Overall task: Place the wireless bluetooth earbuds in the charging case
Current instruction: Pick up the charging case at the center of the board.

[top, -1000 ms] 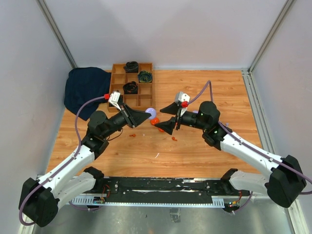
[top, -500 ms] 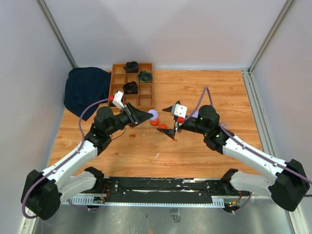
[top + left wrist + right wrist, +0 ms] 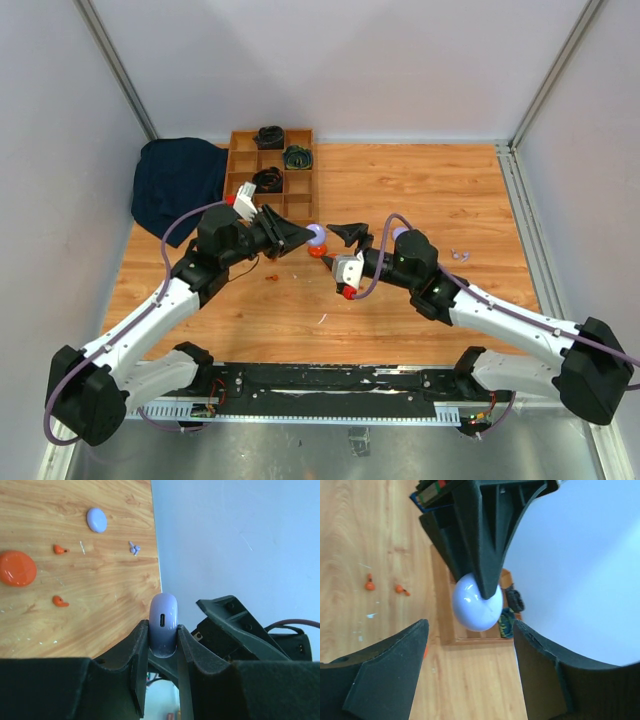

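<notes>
My left gripper (image 3: 310,236) is shut on a lilac oval charging case (image 3: 163,625), held edge-on above the table with its charging port facing the left wrist camera. My right gripper (image 3: 470,665) stands open just short of that case (image 3: 472,610), one finger on each side, touching nothing. Two orange-red earbuds (image 3: 60,549) (image 3: 60,601) lie on the wood near an orange disc (image 3: 17,568). A pale lilac earbud pair (image 3: 134,548) lies beside a lilac disc (image 3: 96,519). In the top view the lilac earbuds (image 3: 461,256) sit right of the right arm.
A wooden compartment tray (image 3: 240,160) with dark rolled items stands at the back left, with a dark blue cloth (image 3: 175,185) beside it. White walls enclose the table on three sides. The orange disc (image 3: 318,251) lies under the two grippers.
The right wrist has rolled over and swung up to the held case, its jaws widening and then narrowing a little. The left gripper has carried the case slightly right.
</notes>
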### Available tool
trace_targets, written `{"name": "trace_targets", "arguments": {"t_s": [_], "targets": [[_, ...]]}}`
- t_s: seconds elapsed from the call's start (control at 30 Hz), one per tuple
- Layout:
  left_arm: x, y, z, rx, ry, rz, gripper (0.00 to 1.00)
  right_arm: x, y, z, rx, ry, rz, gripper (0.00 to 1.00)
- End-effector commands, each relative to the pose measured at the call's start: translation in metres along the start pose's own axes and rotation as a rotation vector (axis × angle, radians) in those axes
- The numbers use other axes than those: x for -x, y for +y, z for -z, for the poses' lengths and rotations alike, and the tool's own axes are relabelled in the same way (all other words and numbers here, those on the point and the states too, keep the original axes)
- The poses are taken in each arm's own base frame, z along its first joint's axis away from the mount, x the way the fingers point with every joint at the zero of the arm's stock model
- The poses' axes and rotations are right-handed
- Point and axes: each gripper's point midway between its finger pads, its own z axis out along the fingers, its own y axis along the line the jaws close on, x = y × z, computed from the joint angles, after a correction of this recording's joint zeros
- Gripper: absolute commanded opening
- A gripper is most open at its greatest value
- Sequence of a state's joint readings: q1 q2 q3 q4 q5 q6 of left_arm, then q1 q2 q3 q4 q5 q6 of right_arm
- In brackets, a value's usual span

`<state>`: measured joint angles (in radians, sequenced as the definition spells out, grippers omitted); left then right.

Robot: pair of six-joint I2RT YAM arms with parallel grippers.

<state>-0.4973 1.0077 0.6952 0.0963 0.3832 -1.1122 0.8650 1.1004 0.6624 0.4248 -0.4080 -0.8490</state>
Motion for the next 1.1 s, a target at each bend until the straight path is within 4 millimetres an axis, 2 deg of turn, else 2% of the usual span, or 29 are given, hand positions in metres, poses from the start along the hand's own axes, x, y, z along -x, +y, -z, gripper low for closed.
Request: {"name": "trace_targets", "arguments": {"t_s": [0.0, 0.33, 0.57, 0.9, 1.07], "targets": [[-0.01, -0.007, 0.001, -0.022, 0.049, 0.13, 0.0, 0.015, -0.03, -0.002, -0.167, -0.042, 0.184, 0.68], [-0.014, -0.011, 0.004, -0.051, 0.06, 0.241, 0.0, 0.013, -0.016, -0.009, -0.164, -0.055, 0.258, 0.49], [-0.02, -0.009, 0.002, -0.049, 0.099, 0.333, 0.0, 0.005, -0.008, -0.011, -0.147, -0.036, 0.279, 0.43], [-0.026, -0.004, 0.001, -0.066, 0.126, 0.429, 0.01, 0.002, -0.005, -0.011, -0.146, -0.028, 0.295, 0.29], [-0.027, -0.003, 0.002, -0.075, 0.128, 0.445, 0.14, 0.002, -0.004, -0.011, -0.135, -0.023, 0.286, 0.18]]}}
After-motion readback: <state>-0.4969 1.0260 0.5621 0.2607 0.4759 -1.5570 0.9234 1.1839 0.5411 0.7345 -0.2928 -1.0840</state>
